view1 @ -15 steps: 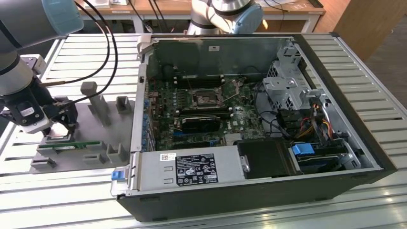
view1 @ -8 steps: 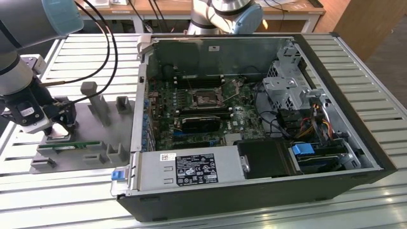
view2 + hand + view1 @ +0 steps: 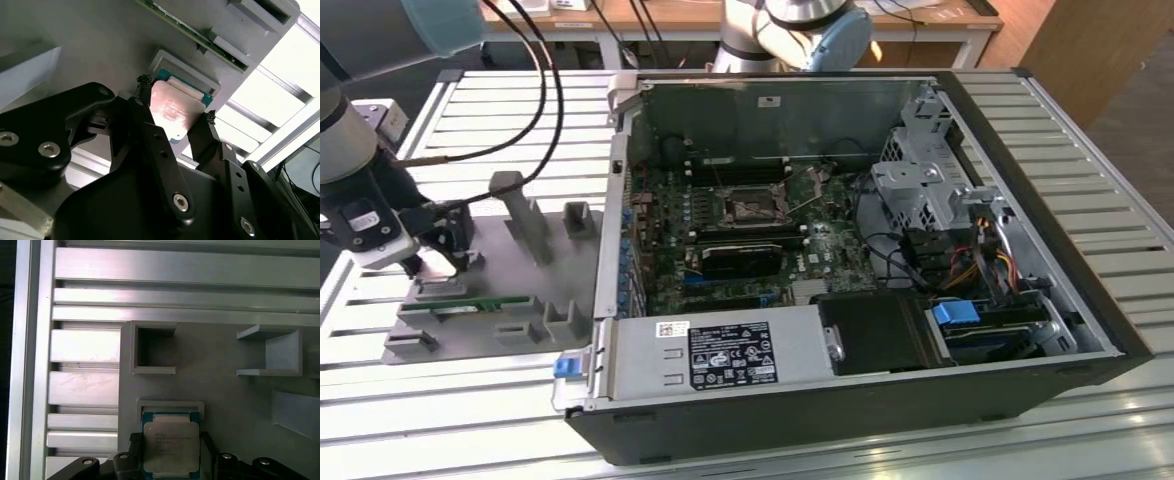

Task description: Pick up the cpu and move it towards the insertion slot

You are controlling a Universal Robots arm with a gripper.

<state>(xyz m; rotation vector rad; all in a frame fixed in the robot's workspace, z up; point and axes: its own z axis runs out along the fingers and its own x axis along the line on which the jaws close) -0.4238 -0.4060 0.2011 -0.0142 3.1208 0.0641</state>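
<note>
Cpu (image 3: 171, 447) sits pinched between the 2 fingers (image 3: 150, 130) at the grey tray (image 3: 225, 405).

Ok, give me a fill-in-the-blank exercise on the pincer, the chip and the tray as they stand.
1. The pincer is closed on the chip from ___ opposite sides.
2. The tray beneath the chip is ___ in colour.
3. The tray lies on the exterior view's ___ of the computer case.

Missing words: two; grey; left.
</note>
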